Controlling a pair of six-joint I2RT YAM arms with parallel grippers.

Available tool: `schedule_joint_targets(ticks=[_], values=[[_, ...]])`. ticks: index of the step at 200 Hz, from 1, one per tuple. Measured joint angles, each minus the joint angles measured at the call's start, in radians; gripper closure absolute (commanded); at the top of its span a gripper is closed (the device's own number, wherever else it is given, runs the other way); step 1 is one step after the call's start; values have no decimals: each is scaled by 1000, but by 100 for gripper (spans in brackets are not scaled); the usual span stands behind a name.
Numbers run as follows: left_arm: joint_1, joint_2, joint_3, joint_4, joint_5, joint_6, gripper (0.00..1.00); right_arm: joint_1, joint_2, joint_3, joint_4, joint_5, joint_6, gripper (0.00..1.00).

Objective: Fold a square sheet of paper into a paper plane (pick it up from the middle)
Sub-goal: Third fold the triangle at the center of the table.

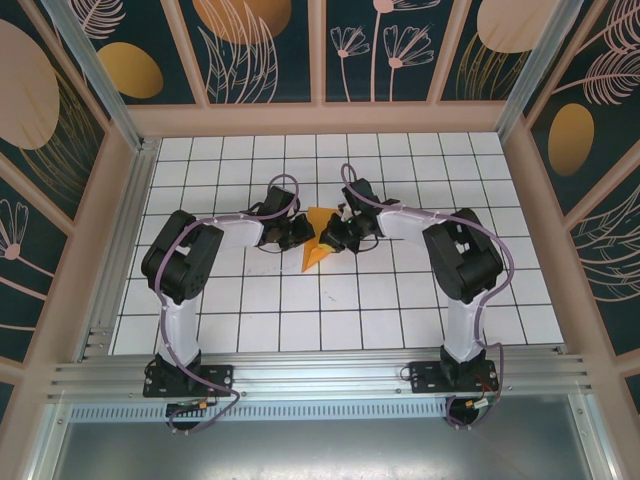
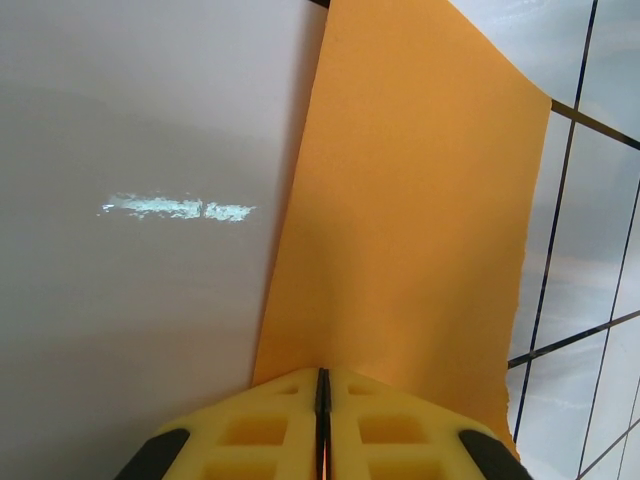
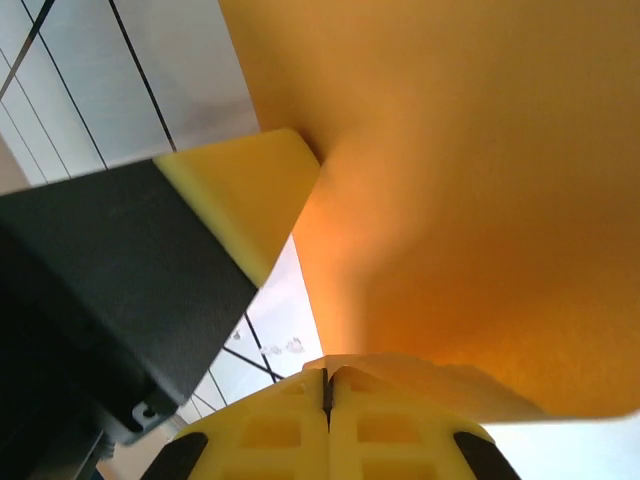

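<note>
both arms bend inward; left pincer (image 2: 322, 388) and right pincer (image 3: 326, 388) each clamp the folded orange paper (image 1: 314, 255).

No text, label, brand, number or sign can be read here: none on the paper (image 1: 314, 255), the tiled surface (image 1: 300, 310) or the leaf-patterned walls (image 1: 400, 50).
</note>
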Motion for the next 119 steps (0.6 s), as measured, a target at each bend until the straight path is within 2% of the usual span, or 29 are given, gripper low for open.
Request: schedule_joint_targets(ticks=[21,64,119], values=[[0,-18,-5,-5,-6,-3,85,0,14,10,2,5,-1,100],[0,-87,-5,-9,-23,-1,85,1,17,16,-4,20,-15,100],[15,19,113,-23,-58,9,88,1,19,29,-10,27,-42,100]])
